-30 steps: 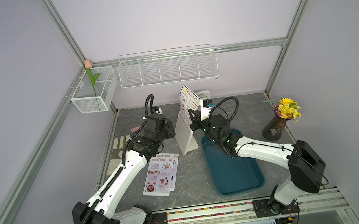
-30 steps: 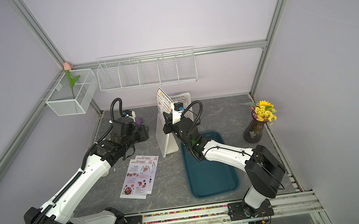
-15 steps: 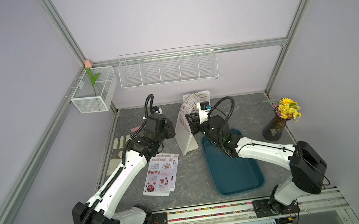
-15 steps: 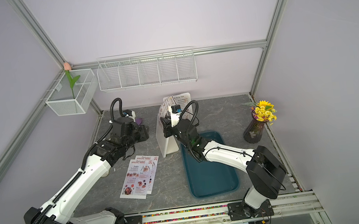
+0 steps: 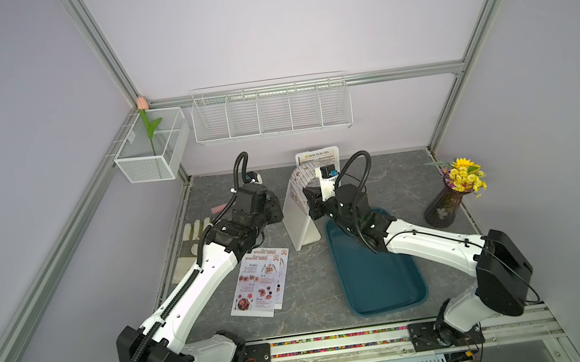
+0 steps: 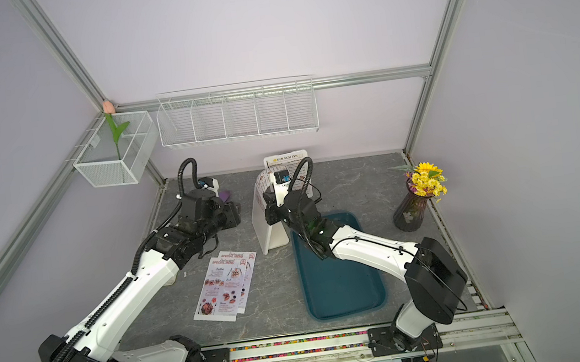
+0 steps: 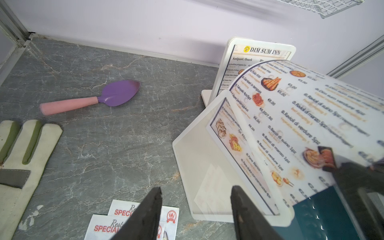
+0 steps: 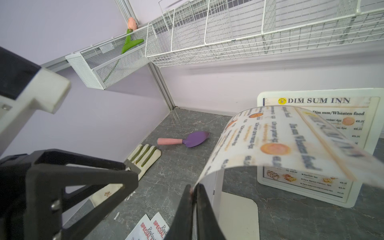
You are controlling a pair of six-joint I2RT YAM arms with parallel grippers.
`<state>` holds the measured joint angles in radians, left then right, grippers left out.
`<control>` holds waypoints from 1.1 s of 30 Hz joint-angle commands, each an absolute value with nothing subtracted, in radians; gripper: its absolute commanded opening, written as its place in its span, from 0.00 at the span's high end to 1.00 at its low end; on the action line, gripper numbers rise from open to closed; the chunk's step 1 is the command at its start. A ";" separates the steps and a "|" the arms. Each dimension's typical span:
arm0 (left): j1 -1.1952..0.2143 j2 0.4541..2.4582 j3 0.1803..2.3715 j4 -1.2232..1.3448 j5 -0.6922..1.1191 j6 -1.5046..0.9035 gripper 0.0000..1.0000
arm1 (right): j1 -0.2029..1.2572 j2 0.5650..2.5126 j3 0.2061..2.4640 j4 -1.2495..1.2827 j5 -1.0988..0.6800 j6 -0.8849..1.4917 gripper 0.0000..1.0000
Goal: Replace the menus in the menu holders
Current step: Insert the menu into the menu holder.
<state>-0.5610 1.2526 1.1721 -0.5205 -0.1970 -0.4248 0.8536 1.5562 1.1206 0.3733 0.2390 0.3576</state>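
A second ago the sheet in the near menu holder (image 5: 301, 225) stood straight. Now this bent DIM SUM INN menu (image 7: 291, 116) curves over in a high arc toward the right. The right gripper (image 8: 194, 188) has its two black fingers pressed together on the sheet's free edge. The lower part of the sheet is still inside the clear front. My judgement is that the old menu is only half out, and it needs a longer pull upward before it can go away, perhaps to the teal tray (image 5: 378, 283) at the right.

The left gripper (image 7: 195, 191) hangs just left of this holder with its fingers apart and nothing between them.

The paper looks thin and glossy, and it bends smoothly without a crease. The holder is stiff white plastic, tent-shaped with rounded corners. The far menu holder (image 8: 266, 97) stands upright by the back wall with a second DIM SUM INN menu (image 8: 318, 101) flat inside. Two SPECIAL MENU sheets (image 5: 261, 281) lie flat and overlapped on the grey marbled table (image 5: 313, 298), near and left of the holders.
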 commanded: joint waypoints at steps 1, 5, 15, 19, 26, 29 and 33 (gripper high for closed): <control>-0.556 1.243 1.163 -0.508 -0.207 -0.431 0.44 | 0.856 1.558 1.133 0.363 0.251 0.348 0.92; -0.556 1.244 1.161 -0.502 -0.203 -0.433 0.44 | 0.858 1.548 1.109 0.375 0.254 0.349 0.93; -0.555 1.243 1.160 -0.499 -0.206 -0.434 0.44 | 0.864 1.541 1.053 0.444 0.284 0.351 0.93; -0.555 1.246 1.161 -0.499 -0.206 -0.435 0.44 | 0.869 1.533 1.042 0.461 0.285 0.357 0.93; -0.555 1.249 1.165 -0.497 -0.204 -0.431 0.44 | 0.871 1.523 1.035 0.441 0.265 0.373 0.87; -0.555 1.247 1.167 -0.499 -0.204 -0.430 0.44 | 0.871 1.513 1.021 0.427 0.251 0.386 0.85; -0.555 1.251 1.170 -0.497 -0.203 -0.429 0.44 | 0.873 1.500 1.011 0.402 0.241 0.388 0.85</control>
<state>-0.5610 1.2526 1.1717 -0.5064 -0.1970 -0.4248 0.8661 1.5383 1.0298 0.4076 0.2588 0.3744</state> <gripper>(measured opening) 0.564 0.146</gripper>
